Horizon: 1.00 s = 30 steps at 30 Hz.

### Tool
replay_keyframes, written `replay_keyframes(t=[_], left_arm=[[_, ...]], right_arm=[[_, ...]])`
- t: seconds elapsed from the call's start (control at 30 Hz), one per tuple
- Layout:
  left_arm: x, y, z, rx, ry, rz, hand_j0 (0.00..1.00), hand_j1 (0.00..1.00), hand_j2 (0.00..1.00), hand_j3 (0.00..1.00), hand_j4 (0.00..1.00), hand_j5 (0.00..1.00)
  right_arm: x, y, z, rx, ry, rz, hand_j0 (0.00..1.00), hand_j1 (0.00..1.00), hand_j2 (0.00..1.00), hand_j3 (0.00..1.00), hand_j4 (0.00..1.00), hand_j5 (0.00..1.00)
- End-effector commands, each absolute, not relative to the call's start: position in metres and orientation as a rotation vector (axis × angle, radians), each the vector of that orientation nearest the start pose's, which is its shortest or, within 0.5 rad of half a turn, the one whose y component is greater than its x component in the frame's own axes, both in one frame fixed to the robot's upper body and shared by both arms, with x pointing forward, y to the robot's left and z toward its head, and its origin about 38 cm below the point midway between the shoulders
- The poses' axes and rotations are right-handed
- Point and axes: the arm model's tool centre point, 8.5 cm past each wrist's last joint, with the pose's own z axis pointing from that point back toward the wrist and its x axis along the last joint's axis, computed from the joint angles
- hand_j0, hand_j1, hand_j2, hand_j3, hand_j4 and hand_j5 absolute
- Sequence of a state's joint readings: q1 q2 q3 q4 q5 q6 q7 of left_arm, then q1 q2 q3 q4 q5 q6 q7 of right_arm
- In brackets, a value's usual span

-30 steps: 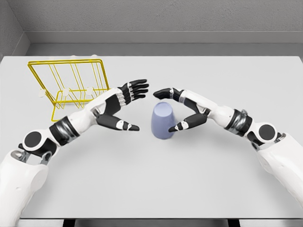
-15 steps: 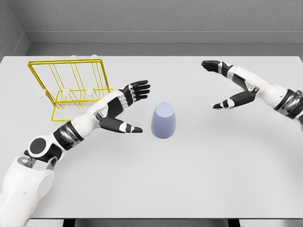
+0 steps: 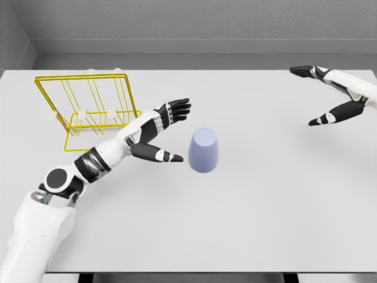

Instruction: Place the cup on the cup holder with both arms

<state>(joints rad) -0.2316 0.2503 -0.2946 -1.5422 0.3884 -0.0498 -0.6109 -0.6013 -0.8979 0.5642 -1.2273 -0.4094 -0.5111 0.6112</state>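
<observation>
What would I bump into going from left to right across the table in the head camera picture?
Yellow wire cup holder → left hand, fingers spread → purple cup, standing on the table apart from both hands → right hand, open at the far right.

Cup between two open hands on the counter
The lavender cup [image 3: 203, 151] stands upside down; the left hand [image 3: 158, 132] is spread just beside it, the right hand [image 3: 337, 94] well apart, the yellow wire cup holder [image 3: 88, 109] at far left

a simulated test space: plain white table [image 3: 247, 224] under the hands, bare grey walls [image 3: 206, 23] beyond them.
</observation>
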Motion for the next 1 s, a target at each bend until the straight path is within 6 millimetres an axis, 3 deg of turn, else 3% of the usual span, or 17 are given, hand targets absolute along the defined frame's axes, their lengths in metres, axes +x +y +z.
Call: replay_keyframes(t=[0.0, 0.13, 0.2, 0.27, 0.9, 0.97], left_arm=[[0.395, 0.174, 0.117, -0.693, -1.572, -0.714, 1.0, 1.0, 1.0, 1.0, 1.0, 1.0], [0.394, 0.173, 0.111, -0.696, -1.558, -0.706, 1.0, 1.0, 1.0, 1.0, 1.0, 1.0], [0.393, 0.159, 0.103, -0.679, -1.548, -0.727, 1.0, 1.0, 1.0, 1.0, 1.0, 1.0], [0.389, 0.16, 0.1, -0.677, -1.543, -0.728, 1.0, 1.0, 1.0, 1.0, 1.0, 1.0], [0.392, 0.141, 0.091, -0.687, -1.527, -0.718, 1.0, 1.0, 1.0, 1.0, 1.0, 1.0], [0.392, 0.14, 0.09, -0.687, -1.525, -0.717, 1.0, 1.0, 1.0, 1.0, 1.0, 1.0]], right_arm=[[0.442, -0.401, 0.231, -0.006, -1.598, 1.29, 1.0, 1.0, 1.0, 1.0, 1.0, 1.0], [0.443, -0.399, 0.235, -0.009, -1.611, 1.297, 1.0, 1.0, 1.0, 1.0, 1.0, 1.0], [0.445, -0.398, 0.239, -0.013, -1.621, 1.297, 1.0, 1.0, 1.0, 1.0, 1.0, 1.0], [0.446, -0.398, 0.24, -0.015, -1.622, 1.297, 1.0, 1.0, 1.0, 1.0, 1.0, 1.0], [0.447, -0.397, 0.244, -0.022, -1.623, 1.303, 1.0, 1.0, 1.0, 1.0, 1.0, 1.0], [0.446, -0.405, 0.251, -0.048, -1.614, 1.312, 1.0, 1.0, 1.0, 1.0, 1.0, 1.0]])
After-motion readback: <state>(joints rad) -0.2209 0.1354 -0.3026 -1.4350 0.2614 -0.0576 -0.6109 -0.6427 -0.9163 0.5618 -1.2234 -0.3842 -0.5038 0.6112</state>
